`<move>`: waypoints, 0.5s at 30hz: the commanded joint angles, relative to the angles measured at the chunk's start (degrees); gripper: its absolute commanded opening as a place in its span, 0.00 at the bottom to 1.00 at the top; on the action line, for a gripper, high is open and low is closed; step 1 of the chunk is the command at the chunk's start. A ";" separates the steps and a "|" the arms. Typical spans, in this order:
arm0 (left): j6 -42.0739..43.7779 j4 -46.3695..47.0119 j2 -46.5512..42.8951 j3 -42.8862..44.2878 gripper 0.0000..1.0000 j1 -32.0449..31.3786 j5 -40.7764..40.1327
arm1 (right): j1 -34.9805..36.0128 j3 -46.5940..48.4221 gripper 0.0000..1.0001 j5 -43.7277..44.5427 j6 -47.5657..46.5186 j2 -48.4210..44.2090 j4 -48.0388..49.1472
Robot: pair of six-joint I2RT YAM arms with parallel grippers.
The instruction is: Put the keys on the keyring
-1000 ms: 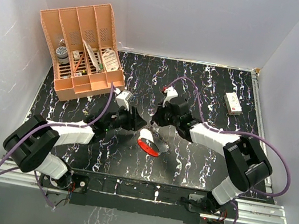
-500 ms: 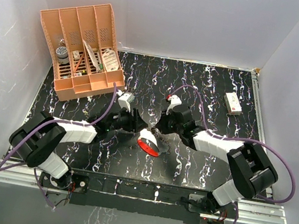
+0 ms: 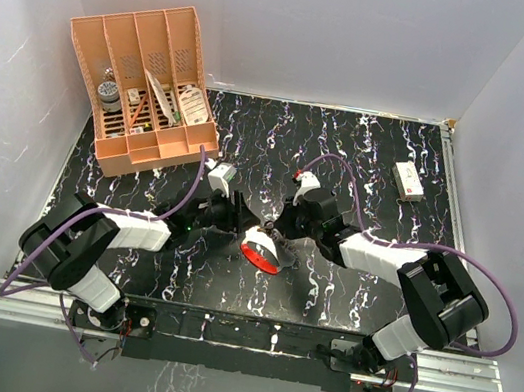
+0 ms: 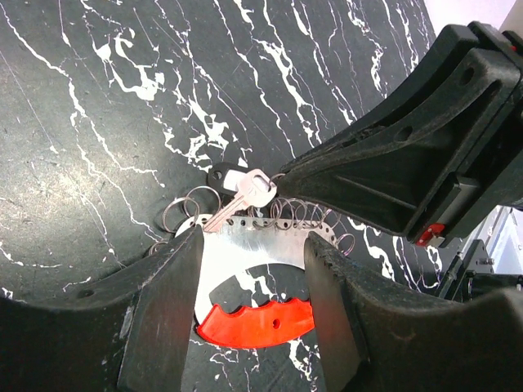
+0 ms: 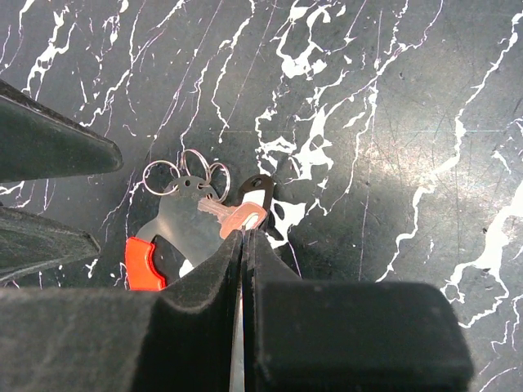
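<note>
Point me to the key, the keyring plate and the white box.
key (image 4: 243, 198), left wrist view, on its silver blade.
keyring plate (image 4: 245, 261), left wrist view, on its bare metal face.
white box (image 3: 408, 181), top view, on its lid.

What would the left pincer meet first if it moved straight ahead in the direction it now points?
Probably the right pincer, shut on the key just beyond the metal keyring that lies on the table. Depth is unclear; it might pass above the key and hit the black fingers first.
</note>
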 commanded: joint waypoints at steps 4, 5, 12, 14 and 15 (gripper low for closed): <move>0.05 1.71 0.22 -0.61 0.51 0.30 1.23 | 1.17 0.11 0.00 0.65 0.86 -0.72 4.15; 0.11 1.63 0.31 -0.59 0.51 0.30 1.29 | 1.32 0.04 0.00 0.71 0.80 -0.63 4.11; -0.20 2.06 0.78 -1.02 0.51 0.30 1.60 | 2.00 -0.70 0.00 1.05 1.19 -0.26 4.70; -0.09 1.91 0.71 -1.02 0.51 0.30 1.56 | 2.08 -0.93 0.00 1.32 1.26 -0.04 5.02; -0.09 1.83 0.60 -0.95 0.51 0.30 1.47 | 2.13 -1.12 0.00 1.42 1.23 0.03 5.19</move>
